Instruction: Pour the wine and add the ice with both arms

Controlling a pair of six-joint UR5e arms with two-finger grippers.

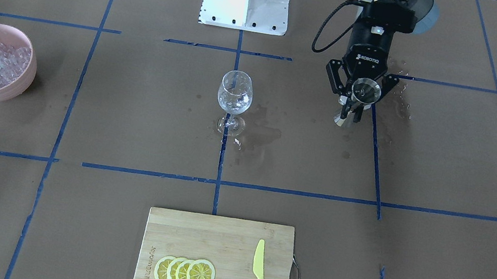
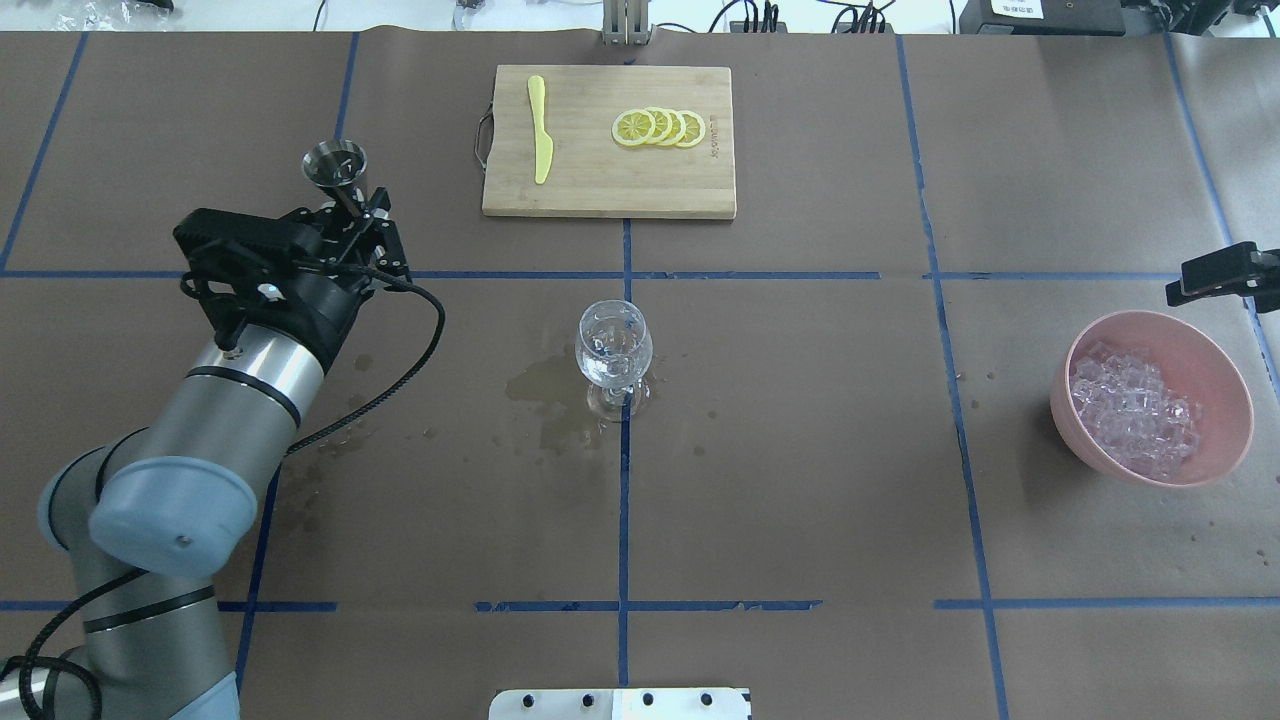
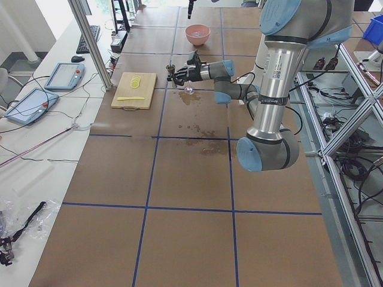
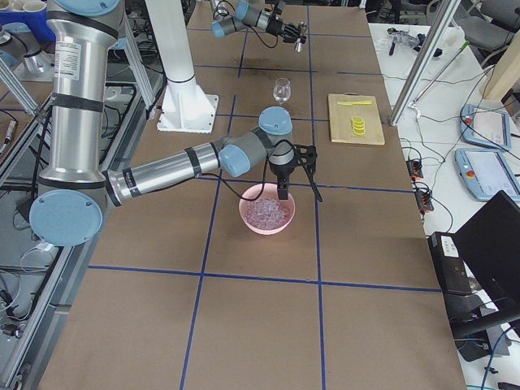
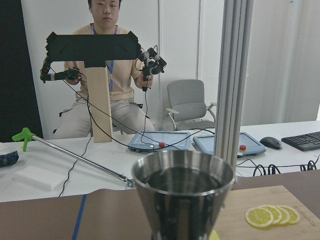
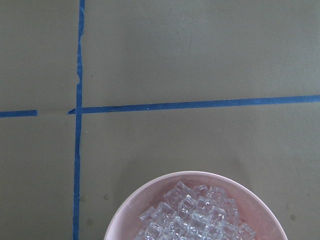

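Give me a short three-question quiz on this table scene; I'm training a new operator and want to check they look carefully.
1. True or false: the yellow knife lies on the cutting board, apart from the lemon slices.
2. The ice is piled in: A) a glass jar; B) a pink bowl; C) a steel tray.
3. On the left arm, what do the jaws hold?
Key: 1 true. 2 B. 3 a steel measuring cup, upright, with liquid inside.
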